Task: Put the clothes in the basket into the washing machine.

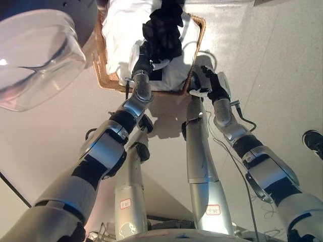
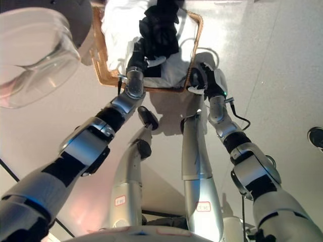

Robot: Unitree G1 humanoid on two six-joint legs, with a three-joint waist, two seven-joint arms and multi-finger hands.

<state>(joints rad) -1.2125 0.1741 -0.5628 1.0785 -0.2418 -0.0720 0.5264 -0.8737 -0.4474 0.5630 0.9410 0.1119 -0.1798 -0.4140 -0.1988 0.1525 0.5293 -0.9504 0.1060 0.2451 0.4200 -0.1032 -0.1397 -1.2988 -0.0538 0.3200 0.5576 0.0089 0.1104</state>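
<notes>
A wicker basket (image 1: 108, 80) sits on a pale floor (image 1: 282, 65), seen from above, and serves as the landmark here. To the left of the basket, the clear, rounded door of a washing machine (image 1: 35, 55) swings open, its glass bowl filling the upper left corner. Inside the basket lies white clothing (image 1: 123, 30), heaped against the left and far sides. On top of the white pile, near the basket's middle, a black garment (image 1: 164, 30) rises in a bunched, crumpled column. The robot's left hand (image 1: 144, 60) reaches over the basket's near rim and meets the lower end of the black garment; its fingers seem to be still spread at the dark cloth, though dark on dark makes them hard to read. At the basket's near right corner, just outside the rim, the right hand (image 1: 214, 83) hovers with fingers spread apart and holding nothing. Far right of the basket, a dark shoe (image 1: 314, 141) shows at the edge.
</notes>
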